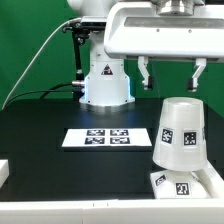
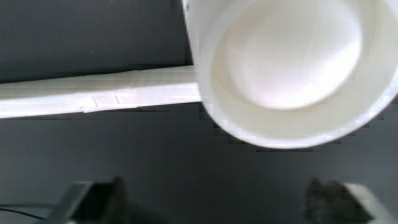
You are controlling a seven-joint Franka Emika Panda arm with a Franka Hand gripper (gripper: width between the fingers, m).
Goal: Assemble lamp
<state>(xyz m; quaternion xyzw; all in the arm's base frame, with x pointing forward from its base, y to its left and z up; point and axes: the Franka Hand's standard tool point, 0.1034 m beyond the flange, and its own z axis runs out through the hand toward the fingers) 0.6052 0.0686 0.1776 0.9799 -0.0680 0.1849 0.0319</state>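
Above the shade (image 1: 180, 132) (upright), gripper (image 1: 171, 76) hangs unclosed.

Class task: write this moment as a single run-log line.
end effector: open, empty, above shade | shade: upright on base | base: on table

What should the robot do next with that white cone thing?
Probably rise and pull away. The tapered white plastic shade already sits over the flat square white base, and the gripper hangs open above it, its fingers holding nothing. The wrist view looks down at the shade, fingers apart.
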